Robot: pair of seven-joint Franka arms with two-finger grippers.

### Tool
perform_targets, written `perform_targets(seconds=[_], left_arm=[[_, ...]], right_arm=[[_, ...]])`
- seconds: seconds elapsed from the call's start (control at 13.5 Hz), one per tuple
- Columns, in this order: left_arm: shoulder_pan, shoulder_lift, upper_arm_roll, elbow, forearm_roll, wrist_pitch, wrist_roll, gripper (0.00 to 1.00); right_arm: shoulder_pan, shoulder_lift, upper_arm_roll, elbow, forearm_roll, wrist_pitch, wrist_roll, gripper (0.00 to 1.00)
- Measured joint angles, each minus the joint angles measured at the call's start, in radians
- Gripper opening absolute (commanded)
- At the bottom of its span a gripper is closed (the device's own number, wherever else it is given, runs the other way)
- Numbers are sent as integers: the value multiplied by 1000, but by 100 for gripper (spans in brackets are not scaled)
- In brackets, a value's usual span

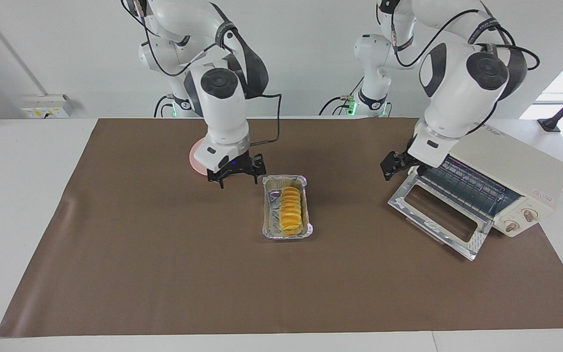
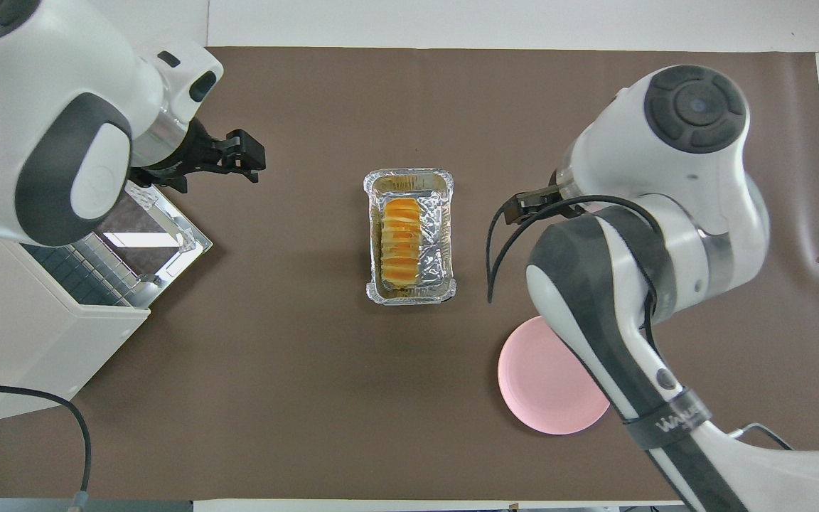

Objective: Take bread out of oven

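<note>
arms: we see glossy white shells, dark grey joints | cables: black, strapped on | grippers: black two-finger left gripper (image 1: 395, 166), right gripper (image 1: 236, 176)

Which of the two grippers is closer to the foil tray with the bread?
The right gripper: it hangs open just beside the foil tray holding the bread, while the left gripper is by the oven door.

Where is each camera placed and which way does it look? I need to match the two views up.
Facing view: high across the table, looking at the robots; shows both arms, cut off at the top edge, left gripper by the oven, right gripper beside the foil tray.
Overhead view: above the robots' end, looking steeply down; arms enter from the bottom.
Shared: tray, bread, pink plate, oven, both grippers, half a turn apart.
</note>
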Motion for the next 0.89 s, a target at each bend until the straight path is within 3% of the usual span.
perform_targets(seconds=[0.3, 0.67, 0.74, 0.82, 0.89], left_arm=[[132, -72, 3, -12, 26, -119, 259, 100], [167, -221, -15, -122, 27, -219, 322, 100], [167, -234, -17, -134, 27, -219, 322, 100], [167, -242, -16, -140, 28, -219, 322, 100], [170, -246, -16, -143, 29, -219, 322, 100]], right_arm=[[53, 129, -1, 65, 14, 58, 108, 97], [43, 161, -10, -37, 101, 202, 111, 94], [43, 161, -10, -59, 107, 219, 119, 87], [43, 161, -10, -75, 109, 229, 131, 72], [43, 161, -10, -86, 109, 234, 139, 50]])
